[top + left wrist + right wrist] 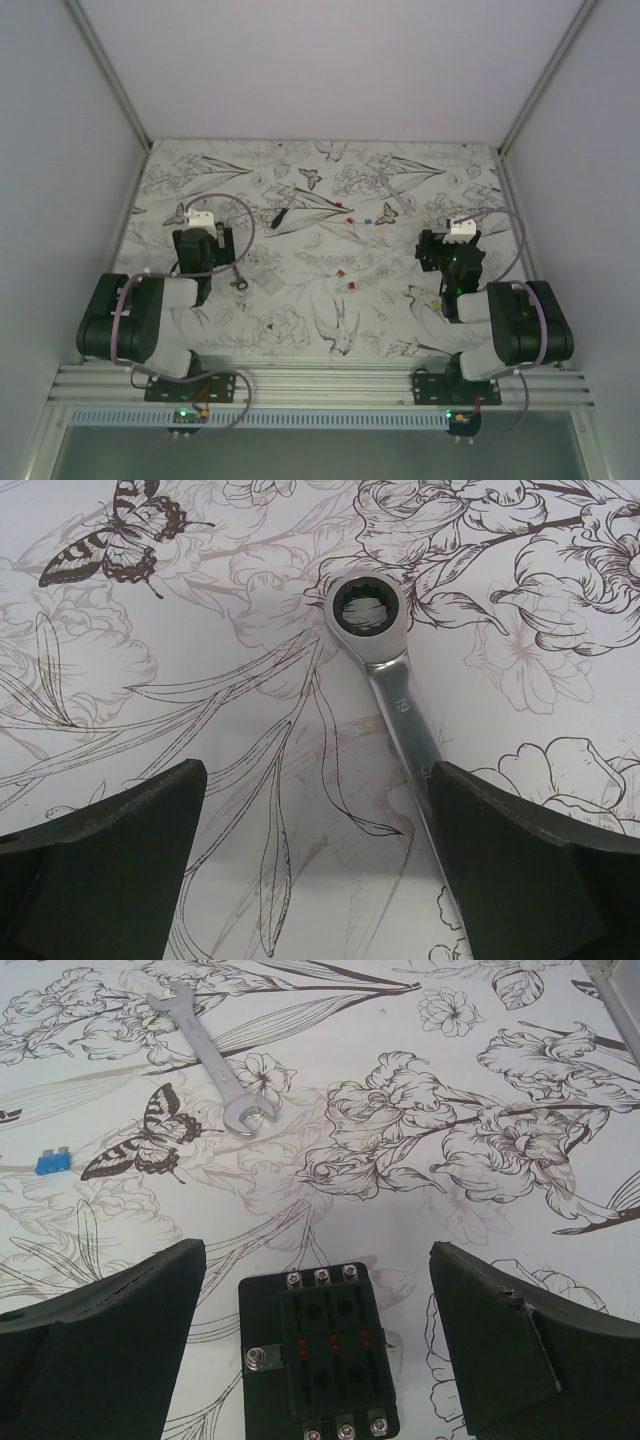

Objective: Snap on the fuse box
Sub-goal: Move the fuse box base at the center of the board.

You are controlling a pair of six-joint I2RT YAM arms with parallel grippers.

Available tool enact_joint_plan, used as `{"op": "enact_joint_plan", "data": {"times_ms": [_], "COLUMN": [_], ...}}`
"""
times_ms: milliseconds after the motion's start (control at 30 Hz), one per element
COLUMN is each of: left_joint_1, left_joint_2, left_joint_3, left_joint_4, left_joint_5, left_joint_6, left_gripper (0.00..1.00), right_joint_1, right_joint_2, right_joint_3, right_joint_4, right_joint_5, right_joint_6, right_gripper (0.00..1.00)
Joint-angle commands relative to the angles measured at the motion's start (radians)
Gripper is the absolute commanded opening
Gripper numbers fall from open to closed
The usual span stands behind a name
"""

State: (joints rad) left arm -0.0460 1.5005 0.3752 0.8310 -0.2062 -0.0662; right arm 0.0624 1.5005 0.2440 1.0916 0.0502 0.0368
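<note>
We reckon the job's barely begun: fuse box (320,1355) lies on the table (560,1020) just under the right gripper (316,1260), btwn its wide-apart fingers, untouched. Left gripper (318,780) is spread too, empty, over a wrench (385,660). Snapping is all yet to do.

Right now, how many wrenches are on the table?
2. A ring wrench lies below the left gripper; an open-end wrench lies beyond the fuse box, by a butterfly print. Others may be hidden.
</note>
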Motion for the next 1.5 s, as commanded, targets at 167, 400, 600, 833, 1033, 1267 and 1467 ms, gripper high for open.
{"op": "enact_joint_plan", "data": {"times_ms": [167, 400, 600, 833, 1033, 1267, 1467], "left_joint_1": [0.001, 0.001, -0.008, -0.006, -0.011, -0.035, -0.083], "left_joint_2": [0.005, -0.006, -0.195, -0.428, -0.533, -0.564, -0.567], "left_joint_3": [-0.004, -0.001, 0.049, 0.175, 0.178, 0.175, 0.183], "left_joint_4": [0.013, 0.006, -0.272, -0.691, -0.816, -0.859, -0.892], "left_joint_5": [0.015, 0.030, -0.048, 0.016, 0.184, 0.322, 0.358], "left_joint_6": [0.005, 0.017, -0.040, -0.215, -0.354, -0.421, -0.435], "left_gripper": [1.00, 1.00, 1.00, 1.00, 1.00, 1.00, 1.00], "right_joint_1": [-0.008, -0.010, -0.009, -0.006, -0.009, -0.021, -0.026], "right_joint_2": [-0.001, -0.031, -0.166, -0.227, -0.213, -0.069, -0.008], "right_joint_3": [0.020, 0.048, 0.176, 0.336, 0.377, 0.440, 0.483], "right_joint_4": [0.024, -0.051, -0.440, -0.856, -1.056, -1.109, -1.112], "right_joint_5": [-0.007, -0.011, -0.038, -0.034, -0.020, -0.014, 0.031], "right_joint_6": [-0.013, -0.017, 0.024, 0.145, 0.210, 0.223, 0.209], "right_gripper": [1.00, 1.00, 1.00, 0.98, 0.96, 0.81, 0.68]}}
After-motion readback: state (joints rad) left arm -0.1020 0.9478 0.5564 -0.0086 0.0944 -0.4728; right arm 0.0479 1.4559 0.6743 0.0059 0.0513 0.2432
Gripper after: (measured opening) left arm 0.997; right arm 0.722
